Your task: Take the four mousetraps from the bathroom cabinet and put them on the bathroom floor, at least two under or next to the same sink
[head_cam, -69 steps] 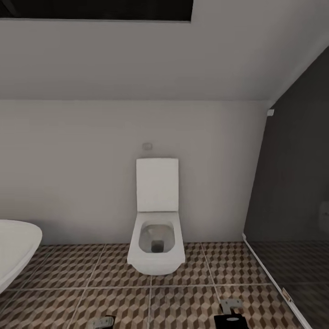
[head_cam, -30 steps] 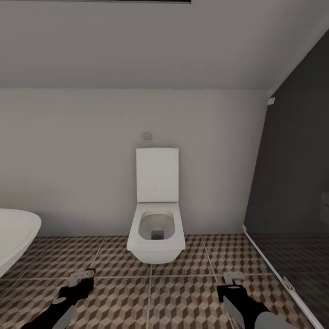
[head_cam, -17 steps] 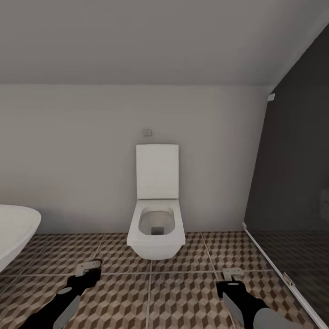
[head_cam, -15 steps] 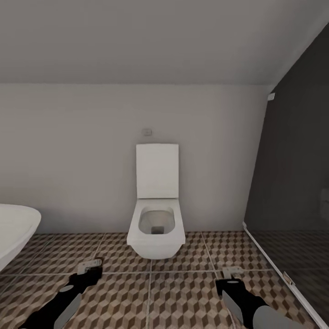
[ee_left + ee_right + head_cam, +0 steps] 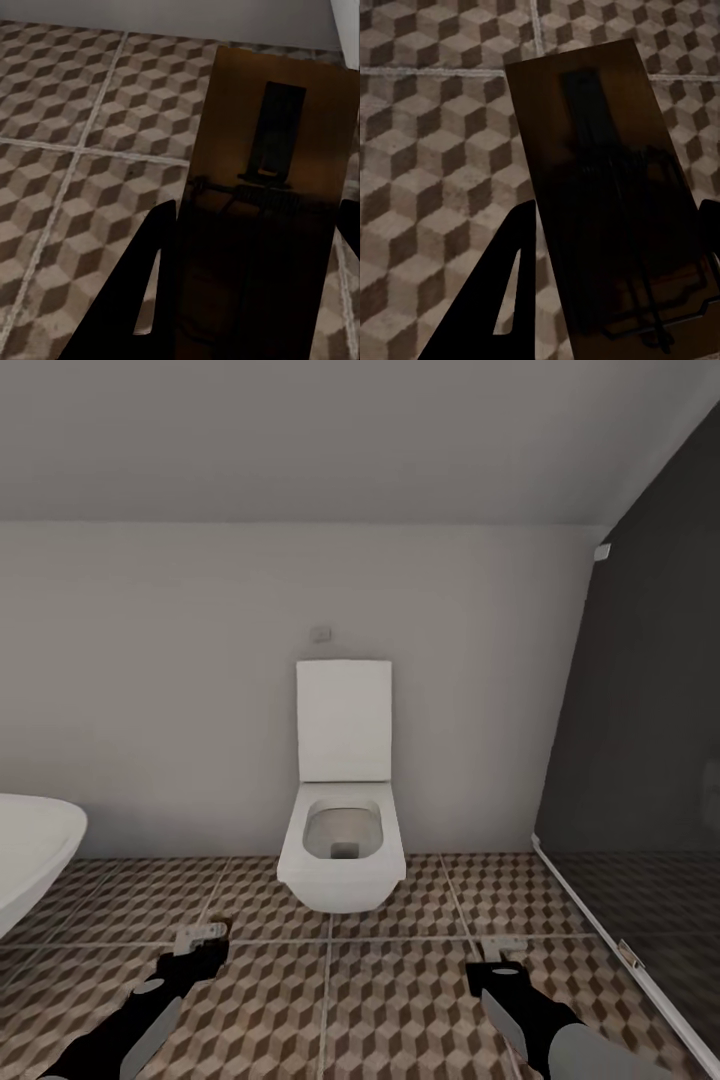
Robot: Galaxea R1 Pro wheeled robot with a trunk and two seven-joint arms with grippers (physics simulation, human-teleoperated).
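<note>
Open bathroom floor point(image 5: 330, 1000) spreads between the two arms at the lower middle of the frame. The white toilet point(image 5: 343, 850) blocks the centre ahead, the bathtub point(image 5: 30, 855) crowds the left edge, and the dark glass partition point(image 5: 640, 760) walls off the right.

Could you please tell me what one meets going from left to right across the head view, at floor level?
White bathtub → left gripper holding a mousetrap → white toilet → right gripper holding a mousetrap → dark glass partition.
</note>
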